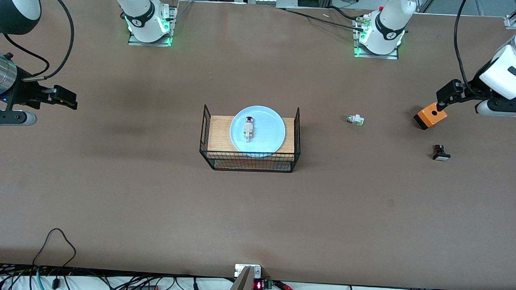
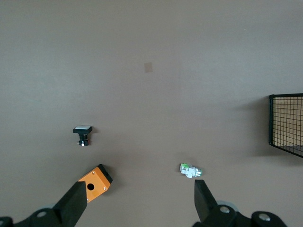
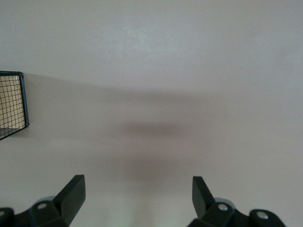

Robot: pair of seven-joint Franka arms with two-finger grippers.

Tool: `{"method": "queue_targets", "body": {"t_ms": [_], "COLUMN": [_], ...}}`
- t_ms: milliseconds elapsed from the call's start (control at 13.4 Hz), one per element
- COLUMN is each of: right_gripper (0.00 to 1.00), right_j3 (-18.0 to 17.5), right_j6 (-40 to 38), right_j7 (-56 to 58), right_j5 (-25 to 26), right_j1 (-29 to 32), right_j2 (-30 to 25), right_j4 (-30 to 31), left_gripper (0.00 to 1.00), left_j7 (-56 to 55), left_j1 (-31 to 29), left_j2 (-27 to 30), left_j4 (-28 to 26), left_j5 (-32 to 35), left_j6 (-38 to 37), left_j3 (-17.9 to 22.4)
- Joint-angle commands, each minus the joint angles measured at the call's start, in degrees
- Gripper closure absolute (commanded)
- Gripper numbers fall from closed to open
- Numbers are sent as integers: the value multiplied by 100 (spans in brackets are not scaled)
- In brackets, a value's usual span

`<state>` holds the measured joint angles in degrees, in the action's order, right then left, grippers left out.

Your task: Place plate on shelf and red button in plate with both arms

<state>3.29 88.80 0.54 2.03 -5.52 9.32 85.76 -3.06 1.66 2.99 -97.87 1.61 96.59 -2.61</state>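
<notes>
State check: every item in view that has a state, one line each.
Pale light-blue round plate: flat on the wooden shelf of the black wire rack.
Red-capped white-green button: lying on its side on the plate.
White-green button part without red cap: on its side on the table.
Black button with white cap: tipped over on the table.
Orange box: on the table, hole up.
Left gripper: open, empty, over the orange box.
Right gripper: open, empty, over bare table.

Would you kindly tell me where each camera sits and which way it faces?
Front view: high across the table, facing both arms' bases; plate with red button in the wire rack.
Left wrist view: looks down past open left gripper at orange box.
Right wrist view: down past open right gripper at bare table.
Both wrist views share the rack.
</notes>
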Motion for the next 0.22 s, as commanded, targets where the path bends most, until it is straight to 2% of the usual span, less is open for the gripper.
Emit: {"method": "queue_targets", "body": {"t_ms": [0,150], "right_gripper": [0,0], "right_j3": [5,5], "right_j6": [-30,-12], "right_j7": [-36,-36], "right_j5": [-36,-36], "right_j1": [33,51], "right_j2": [35,35], "right_j4": [-68,-76], "left_gripper": [0,0], "left_j7": [78,78], "left_j1": [282,282], "left_j2": [35,26], "left_j4": [66,66], "left_j5": [-47,-38], "left_j6": [-141,-141], "left_j3": [287,296]}}
